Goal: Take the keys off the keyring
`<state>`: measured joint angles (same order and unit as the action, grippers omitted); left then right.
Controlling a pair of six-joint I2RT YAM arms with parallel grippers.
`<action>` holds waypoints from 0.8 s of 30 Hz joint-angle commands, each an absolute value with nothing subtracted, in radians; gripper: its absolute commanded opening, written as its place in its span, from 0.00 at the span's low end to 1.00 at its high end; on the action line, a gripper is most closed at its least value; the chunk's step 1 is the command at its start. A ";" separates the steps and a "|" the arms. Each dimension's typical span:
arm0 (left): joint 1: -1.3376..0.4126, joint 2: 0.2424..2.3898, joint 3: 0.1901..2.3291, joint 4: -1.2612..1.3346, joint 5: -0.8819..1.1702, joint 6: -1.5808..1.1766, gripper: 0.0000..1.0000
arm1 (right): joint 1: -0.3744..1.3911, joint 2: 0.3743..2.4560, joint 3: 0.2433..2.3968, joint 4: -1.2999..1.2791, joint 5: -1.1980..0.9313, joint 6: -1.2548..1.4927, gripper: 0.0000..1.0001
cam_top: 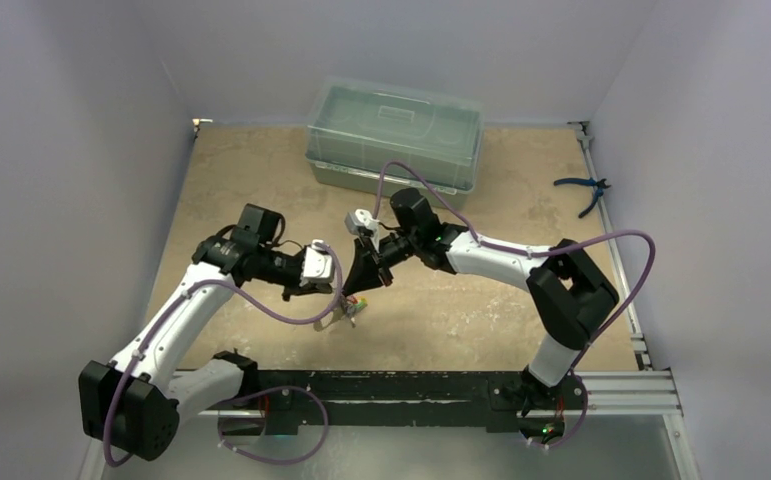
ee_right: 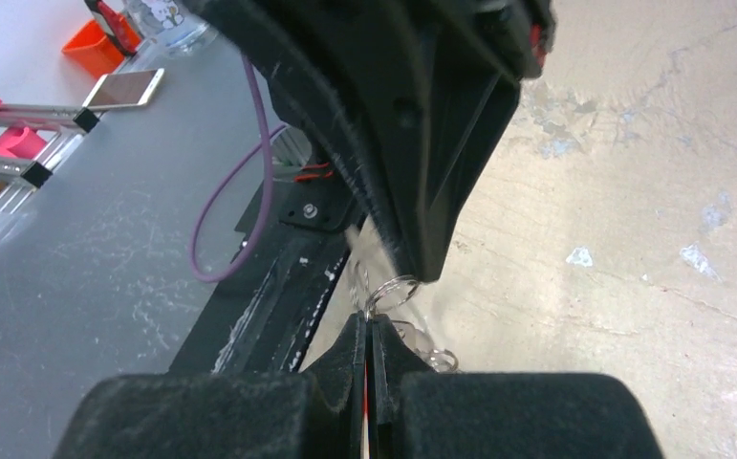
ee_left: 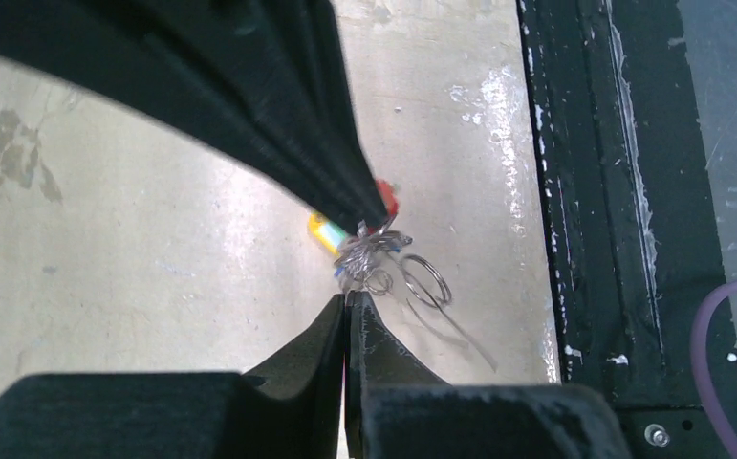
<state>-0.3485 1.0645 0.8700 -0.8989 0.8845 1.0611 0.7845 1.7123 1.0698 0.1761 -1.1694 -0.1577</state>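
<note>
Top view: soft even light from above, medium bright, only weak shadows on worktop. Left wrist cam: strong glare patch on worktop, left gripper black + out of focus, keyring bit blurred. Right wrist cam: right gripper dark, no detail; bg sharper, w/ mild sheen at left.

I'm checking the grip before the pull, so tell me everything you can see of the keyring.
The keyring is a small tangle of thin silvery wire loops, one loop standing clear at its side. Red, yellow and green keys crowd against it. It sits near the black front rail of the table, pinched from opposite sides by the shut left gripper and shut right gripper.
</note>
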 commanded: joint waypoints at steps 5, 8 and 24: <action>-0.235 1.087 0.841 -0.852 0.995 0.950 0.00 | 0.776 1.658 1.028 0.036 -1.159 -0.284 0.00; -0.233 1.090 0.824 -0.847 1.019 0.932 0.00 | 0.776 1.660 1.027 0.039 -1.137 -0.287 0.00; -0.265 1.089 0.874 -0.962 1.050 1.037 0.34 | 0.775 1.655 1.080 0.080 -1.165 -0.192 0.00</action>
<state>-0.2523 1.1007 0.8547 -0.9882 0.9813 1.1183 0.7780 1.6978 1.0328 0.0532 -1.1439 -0.2306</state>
